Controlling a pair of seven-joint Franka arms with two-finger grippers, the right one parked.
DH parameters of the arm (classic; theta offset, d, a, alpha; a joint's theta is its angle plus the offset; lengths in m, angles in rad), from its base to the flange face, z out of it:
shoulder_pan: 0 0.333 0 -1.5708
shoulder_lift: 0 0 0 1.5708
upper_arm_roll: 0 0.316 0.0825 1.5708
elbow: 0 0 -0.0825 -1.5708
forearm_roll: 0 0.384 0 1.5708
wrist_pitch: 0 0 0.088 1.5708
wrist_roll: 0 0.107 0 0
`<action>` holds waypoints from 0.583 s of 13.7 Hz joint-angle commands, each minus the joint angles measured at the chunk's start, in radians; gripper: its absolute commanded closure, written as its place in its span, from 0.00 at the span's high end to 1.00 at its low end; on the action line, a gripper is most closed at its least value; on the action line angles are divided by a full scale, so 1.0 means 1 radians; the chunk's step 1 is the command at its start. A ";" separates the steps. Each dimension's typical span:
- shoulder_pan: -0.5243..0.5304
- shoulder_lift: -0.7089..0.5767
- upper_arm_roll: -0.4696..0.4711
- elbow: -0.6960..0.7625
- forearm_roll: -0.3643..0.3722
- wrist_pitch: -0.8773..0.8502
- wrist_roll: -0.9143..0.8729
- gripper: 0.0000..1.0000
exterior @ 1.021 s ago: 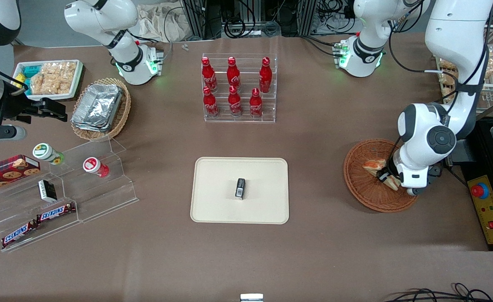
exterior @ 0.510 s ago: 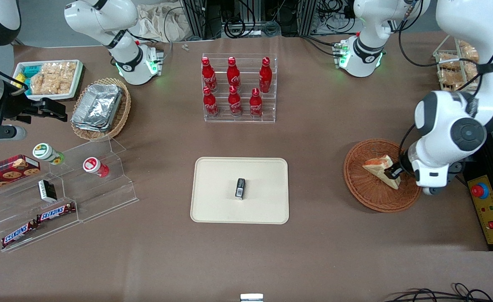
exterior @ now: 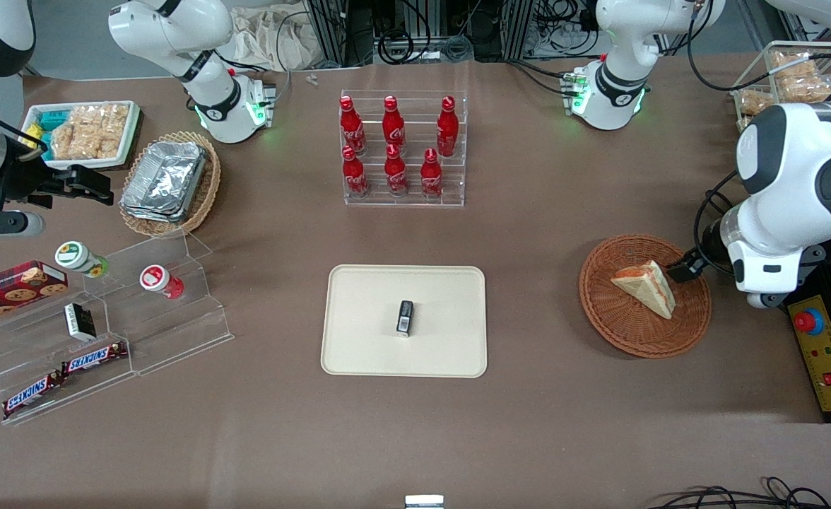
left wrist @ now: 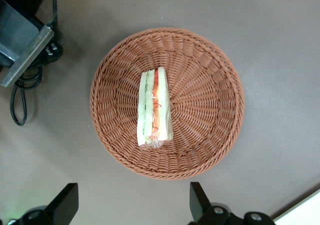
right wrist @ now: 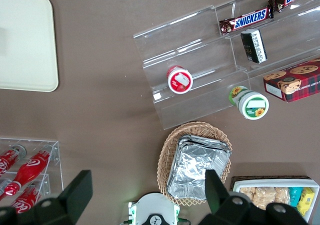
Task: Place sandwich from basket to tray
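Tool [left wrist: 132,210] spread wide above basket [exterior: 691,322]; small dark box [exterior: 405,317] occupies tray [exterior: 359,353] centre.

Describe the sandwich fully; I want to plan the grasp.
The sandwich is a triangular wedge of pale bread, its red-orange and green filling edge facing up. It looks wrapped in clear film. It lies in the reddish-brown woven basket, resting on the weave. The gripper hangs open above it, touching nothing.
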 commanded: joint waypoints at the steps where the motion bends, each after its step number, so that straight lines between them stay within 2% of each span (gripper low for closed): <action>1: -0.001 0.047 0.000 -0.092 0.015 0.157 -0.004 1.00; 3: 0.005 0.087 0.005 -0.194 0.014 0.329 -0.009 1.00; 6: 0.006 0.155 0.009 -0.255 0.015 0.480 -0.020 1.00; 7: 0.006 0.178 0.011 -0.257 0.015 0.503 -0.023 0.93; 8: 0.006 0.187 0.011 -0.258 0.014 0.508 -0.026 0.58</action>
